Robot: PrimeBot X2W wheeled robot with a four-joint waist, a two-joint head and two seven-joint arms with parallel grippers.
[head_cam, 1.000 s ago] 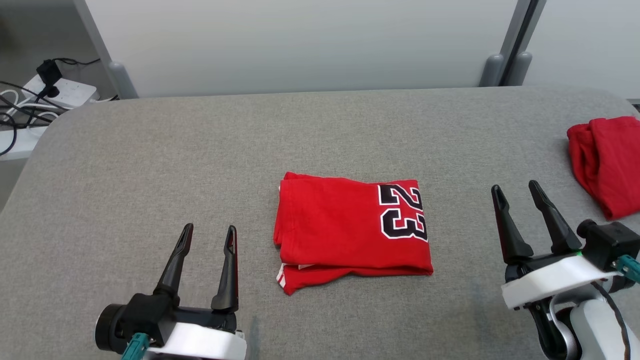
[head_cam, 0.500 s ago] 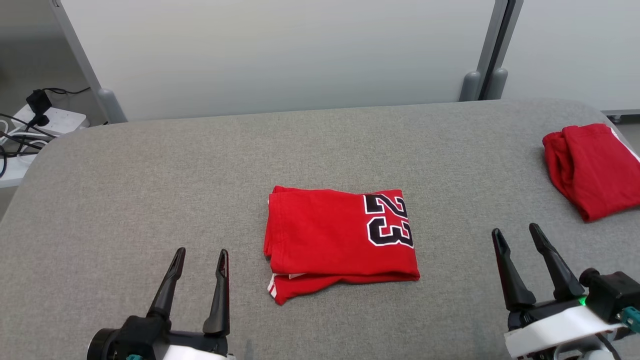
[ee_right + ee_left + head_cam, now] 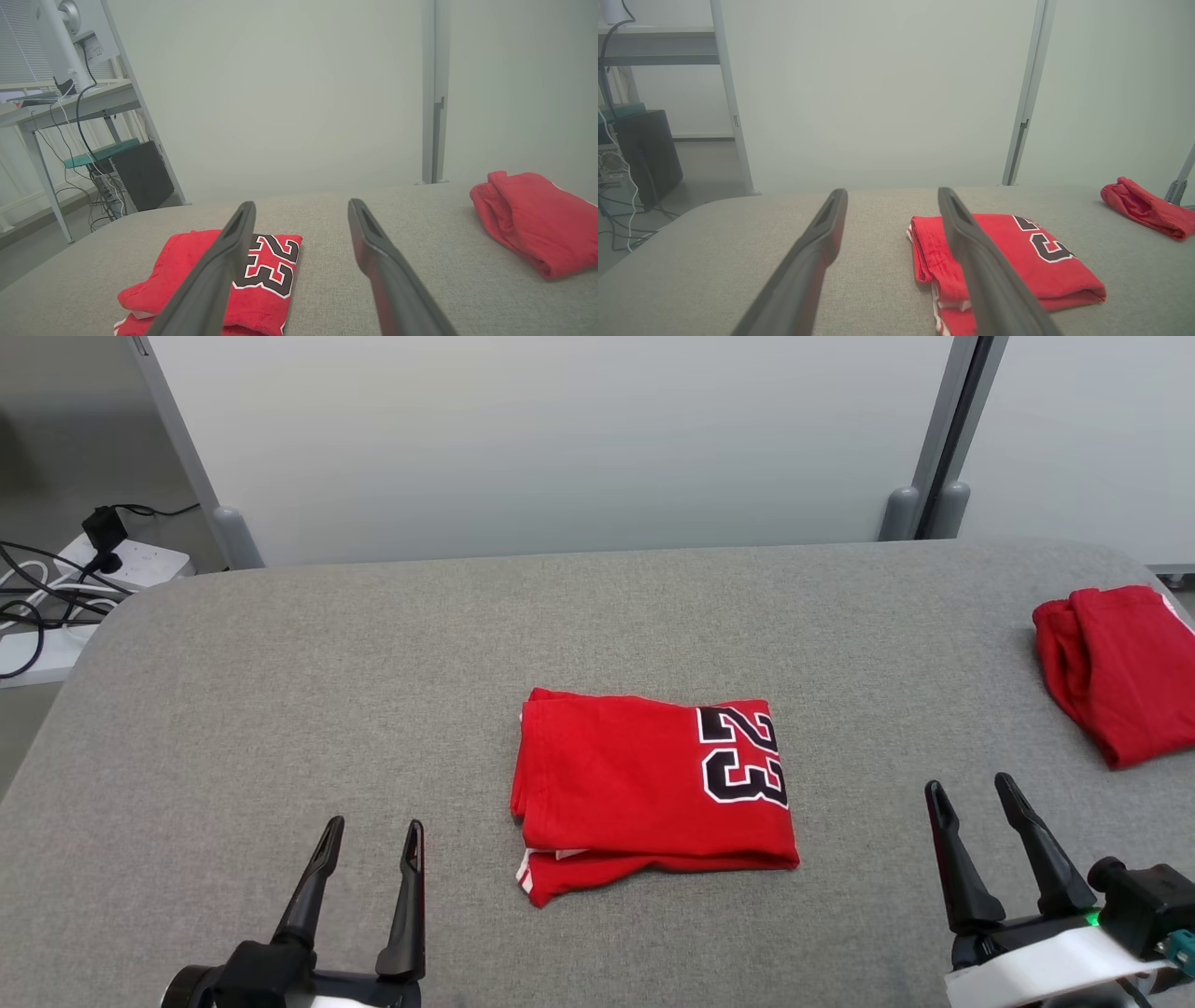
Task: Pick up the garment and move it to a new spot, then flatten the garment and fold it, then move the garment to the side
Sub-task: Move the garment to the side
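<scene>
- L end effector (image 3: 375,823): jaws wide apart, nothing between them, hovering over bare bench (image 3: 280,709).
- R end effector (image 3: 969,784): same, jaws spread, empty, clear of any cloth.
- Change in the last sec: both end effectors have pulled back toward the robot. Their tips were abt level w/ the folded garment (image 3: 635,784) before and now sit level w/ its near half. The head cam shifted too, so part of the apparent slide is just the view moving.
- Garment itself unchanged: same neat rectangle, "23" print (image 3: 744,756) facing up on the side toward the R end effector, a bit of white trim poking out at the near corner by the L one.
- Where it is: flat on the bench betw the two end effectors, ahead and inboard of each, nearer the L one, touching neither.
- Meaning for the task, my read: flatten + fold look done and the arms have let go and backed off. What's left is prob the last bit, shifting the folded piece to the side. No grasp begun yet.
- Further out: 2nd red garment (image 3: 1120,663) ahead and outboard of the R end effector, well apart from the folded one, at the bench's far R edge. Looser bundle; no print visible.
- Beyond the bench, ahead and outboard of the L end effector: power strip (image 3: 121,565) w/ cables, on the floor.
- Count: 2 end effectors (4 fingers), 2 red garments (1 w/ number, 1 plain-looking), 1 bench, 1 power strip.
</scene>
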